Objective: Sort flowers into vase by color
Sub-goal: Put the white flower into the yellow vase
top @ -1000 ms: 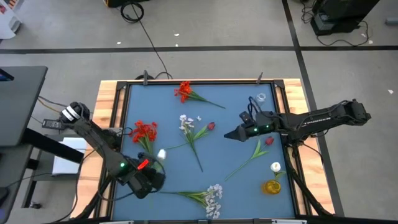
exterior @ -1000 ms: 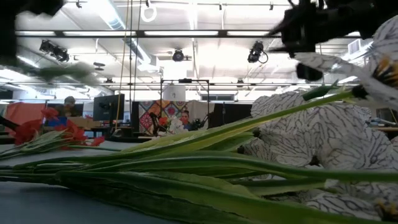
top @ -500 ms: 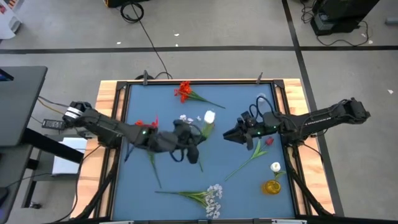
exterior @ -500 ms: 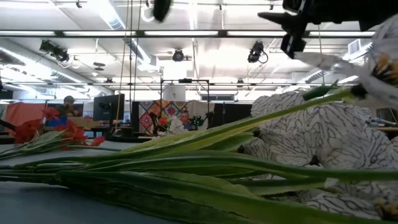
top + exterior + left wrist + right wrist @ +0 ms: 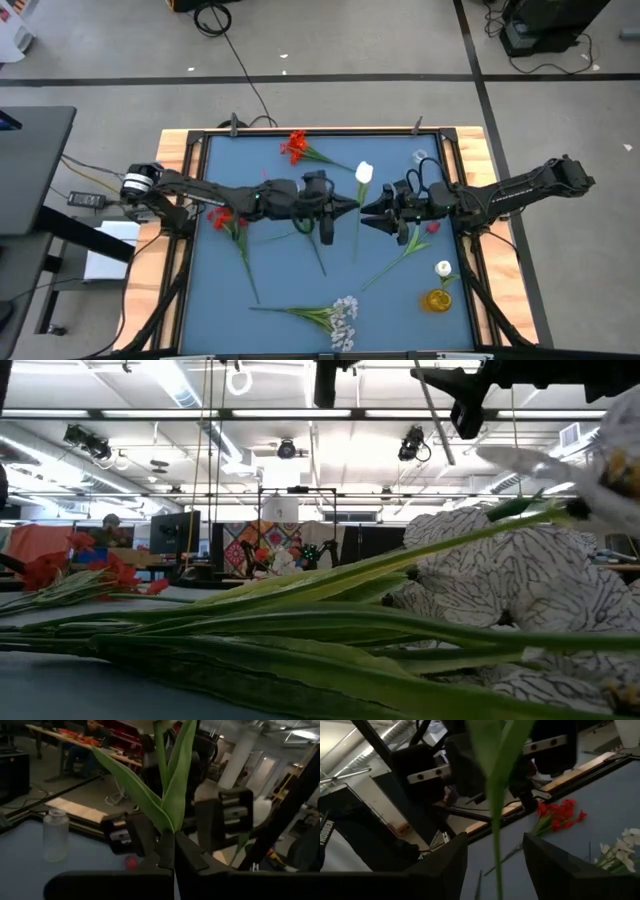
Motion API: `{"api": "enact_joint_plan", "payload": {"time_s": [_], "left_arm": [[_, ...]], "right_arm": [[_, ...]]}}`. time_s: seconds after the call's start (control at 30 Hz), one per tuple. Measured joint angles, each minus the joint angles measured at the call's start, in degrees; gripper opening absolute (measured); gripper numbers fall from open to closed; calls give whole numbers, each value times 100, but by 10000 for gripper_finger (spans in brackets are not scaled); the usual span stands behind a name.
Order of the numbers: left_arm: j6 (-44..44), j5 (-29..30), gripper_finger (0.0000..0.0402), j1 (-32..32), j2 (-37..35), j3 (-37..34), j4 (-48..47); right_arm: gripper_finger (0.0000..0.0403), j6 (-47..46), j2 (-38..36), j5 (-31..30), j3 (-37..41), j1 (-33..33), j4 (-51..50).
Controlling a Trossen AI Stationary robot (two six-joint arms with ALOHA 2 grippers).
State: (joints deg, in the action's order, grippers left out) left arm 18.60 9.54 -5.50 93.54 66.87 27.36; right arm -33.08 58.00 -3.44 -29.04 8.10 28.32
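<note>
**Q:** Where is the flower being handled?

**A:** A white bud flower [image 5: 364,173] hangs above the middle of the blue table [image 5: 270,290]. The left gripper [image 5: 345,208] pinches its green stem, jaws pressed together on it, as the left wrist view shows. Its stem runs down past the bloom toward the table front. The right gripper [image 5: 368,212] faces it, just beside the stem. In the right wrist view the stem passes between that gripper's spread fingers [image 5: 442,865], not yet clamped. It looks like a handover in mid-air.

**Q:** How far along is the sorting?

**A:** Judging by the layout, barely begun. A yellow vase [image 5: 437,299] near the right front corner seems to hold one white bloom. A clear glass jar [image 5: 420,157] near the right rear corner appears empty. Most flowers lie loose on the table.

**Q:** How many flowers are there?

**A:** From above I count these:
- One red bloom spray [image 5: 296,147] at the rear edge.
- One red bloom cluster [image 5: 223,219] on the left, partly under the left arm.
- One dark red bud [image 5: 433,227] on a long stem, right of centre, beside the right arm.
- One spray of tiny white blossoms [image 5: 343,310] at the front.
- One white bud, the one held.
- One white bloom at the yellow vase.

More stems lie under the two arms, and I cannot tell how many.
</note>
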Motion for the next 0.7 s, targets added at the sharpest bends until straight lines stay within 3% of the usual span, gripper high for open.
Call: {"api": "enact_joint_plan", "payload": {"time_s": [0.3, 0.7], "left_arm": [[-298, -313, 4, 120, 67, -2, -7], [-467, -978, 4, 287, 65, 0, -13]], "right_arm": [[137, -126, 2, -360, 0, -44, -91], [106, 178, 2, 87, -20, -192, 40]]}}
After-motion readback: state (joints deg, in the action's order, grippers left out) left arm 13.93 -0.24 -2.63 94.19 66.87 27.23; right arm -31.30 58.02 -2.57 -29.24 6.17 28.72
